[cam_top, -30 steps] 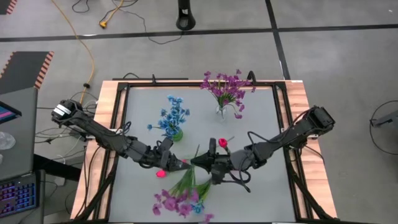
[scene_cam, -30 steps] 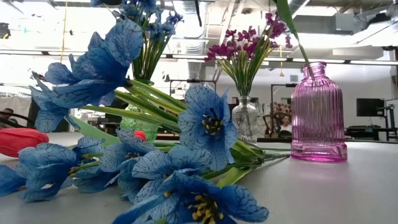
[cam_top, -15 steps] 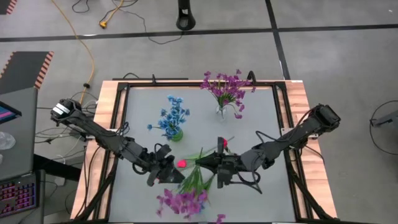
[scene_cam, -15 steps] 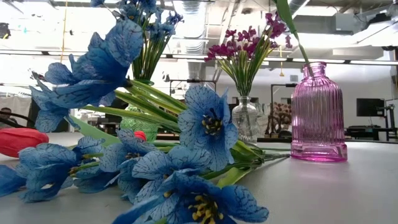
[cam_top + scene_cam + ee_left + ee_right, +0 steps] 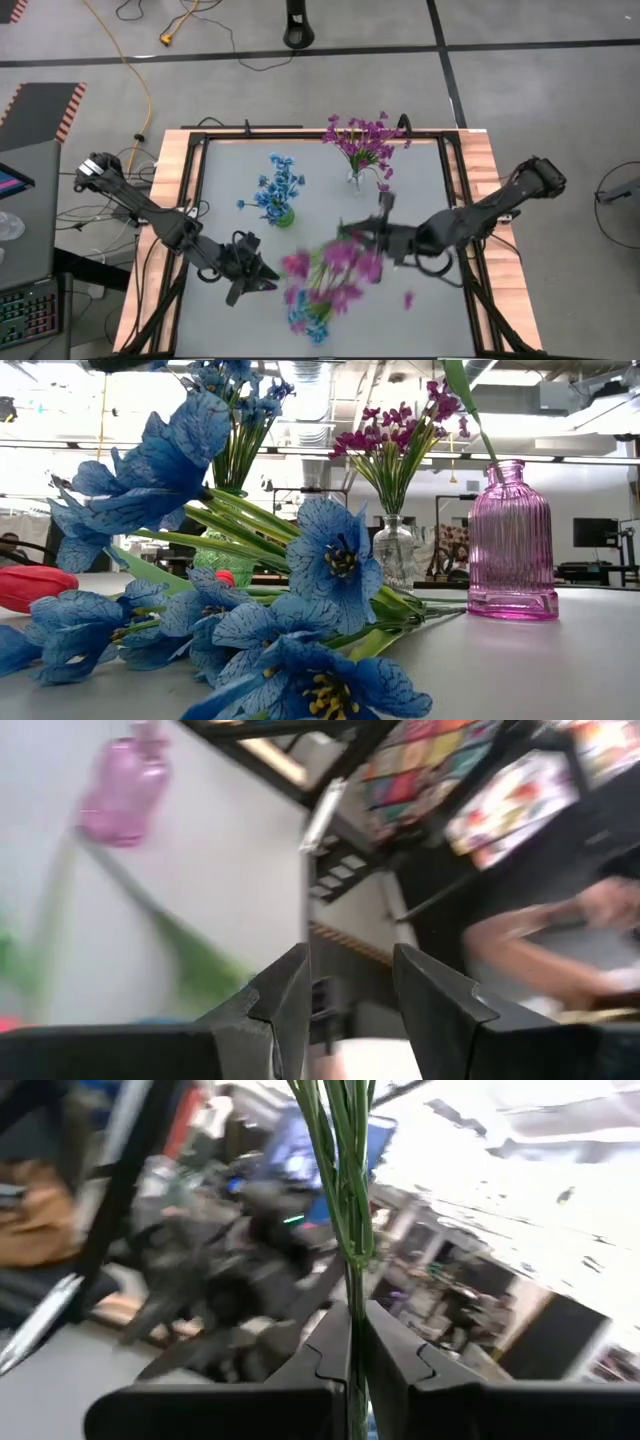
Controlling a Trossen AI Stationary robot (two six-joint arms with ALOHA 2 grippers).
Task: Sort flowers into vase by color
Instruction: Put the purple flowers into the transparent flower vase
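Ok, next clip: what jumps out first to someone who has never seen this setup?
The right end effector is shut on thin green stems, carrying a blurred bunch of purple flowers above the table's middle. In the low view, big blue blossoms fill the foreground beside a pink ribbed glass vase. The left end effector is open and empty at the table's front left.
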